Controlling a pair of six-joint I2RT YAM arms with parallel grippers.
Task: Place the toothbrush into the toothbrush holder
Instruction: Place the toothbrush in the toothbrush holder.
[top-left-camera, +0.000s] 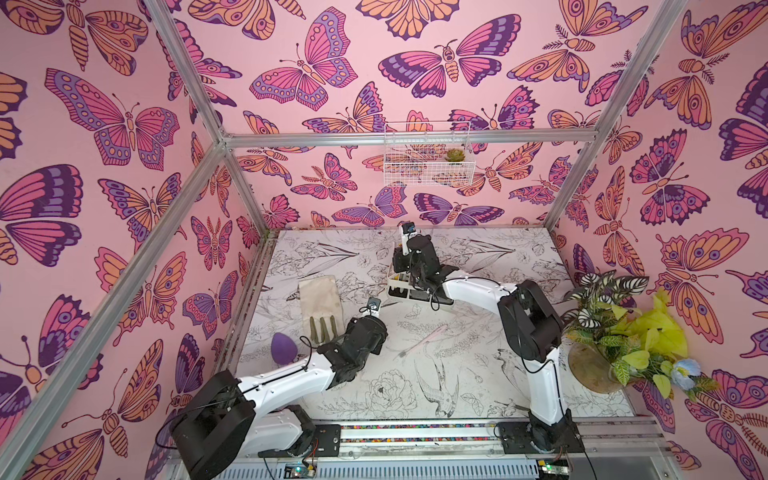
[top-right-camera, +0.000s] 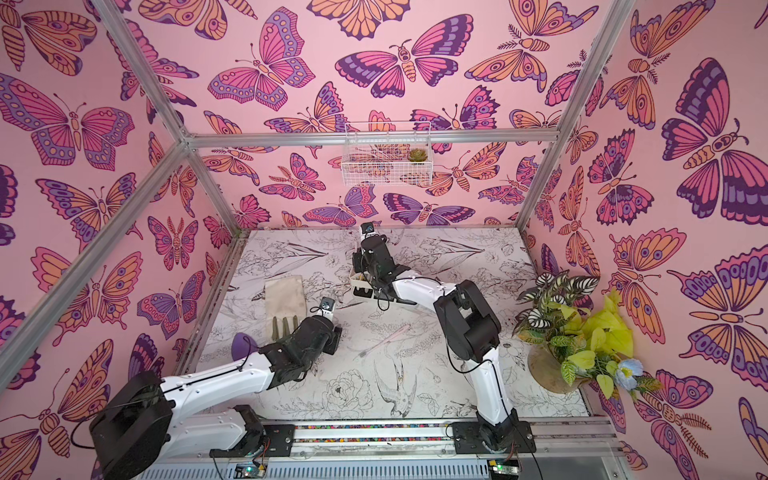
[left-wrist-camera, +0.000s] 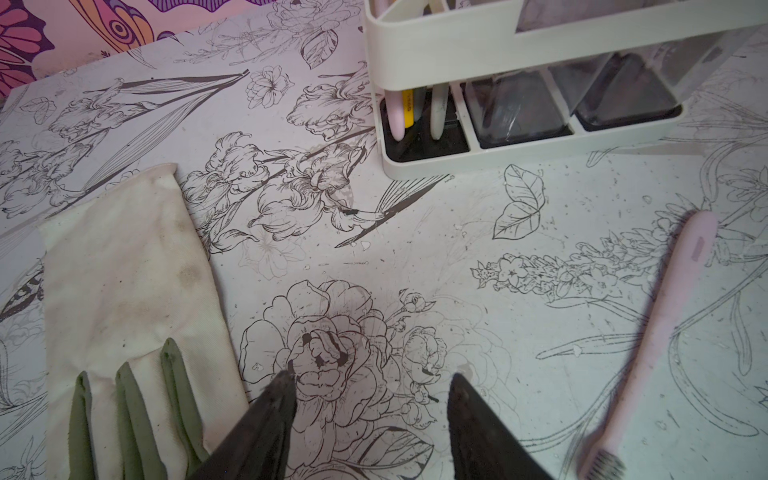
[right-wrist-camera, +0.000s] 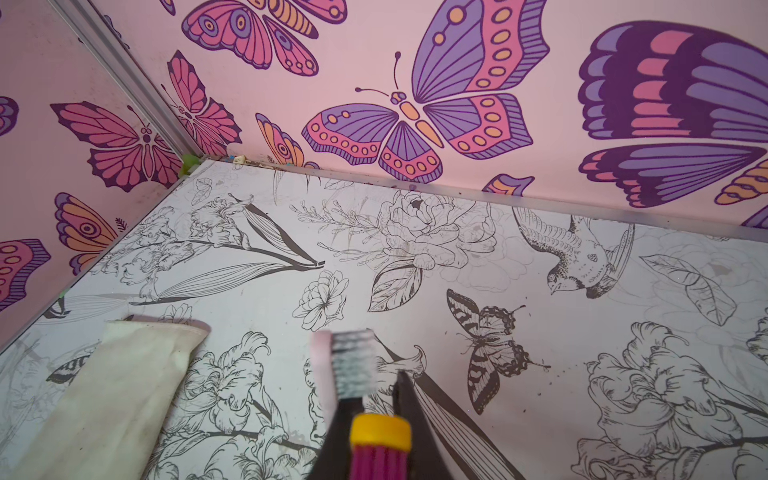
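Currently right end effector clamped on pink toothbrush, bristled head up, handle in matte white oblong toothbrush holder toward tabletop's far edge. Left end effector jaws apart, empty.

Left tool open, right tool closed

White flower-printed tabletop | left: cream cloth glove, purple egg-shaped sponge | far centre: white oblong toothbrush holder | centre: pink toothbrush | right: leafy potted plant
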